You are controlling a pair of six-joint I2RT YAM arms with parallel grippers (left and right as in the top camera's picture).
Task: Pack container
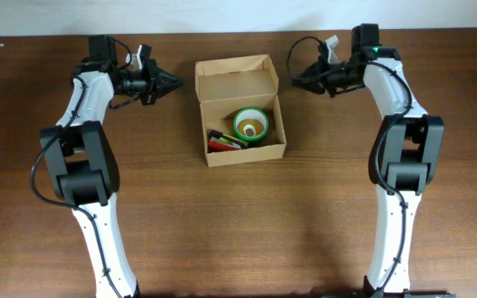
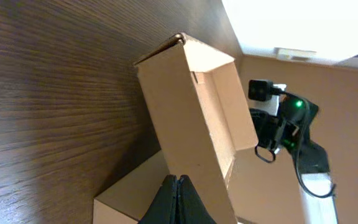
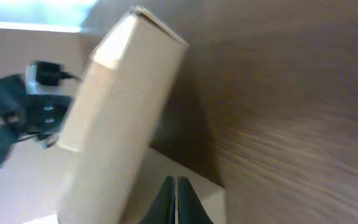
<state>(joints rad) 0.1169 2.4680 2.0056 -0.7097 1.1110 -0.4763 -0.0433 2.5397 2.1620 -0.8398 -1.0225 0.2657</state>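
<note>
Open on the wood table [image 1: 238, 240], toward its far edge and midway between both arms: the box [image 1: 247, 154], tan cardboard, rectangular. Hinged lid [image 1: 235, 79] thrown back on the far side, inner face showing to the overhead camera. Plain brown on every face in view, outside and in. Inside, toward the right, a green tape roll [image 1: 240, 126] lying flat with a pale core; toward the left, a red item [image 1: 222, 146] and a dark, yellow-tipped one [image 1: 220, 135] side by side on the floor, any print on them too small to read. Just left of the lid, clear of it, the left gripper [image 1: 175, 83], tip aimed at the box, fingers [image 2: 171, 202] pressed together on nothing in the wrist view. Just right of the lid, likewise apart from it, the right gripper [image 1: 293, 79], aimed inward, fingers [image 3: 169, 202] also together and empty. On the right arm's wrist, a small green light [image 1: 377, 51] glowing, seen too from the left wrist camera past the raised lid.
</note>
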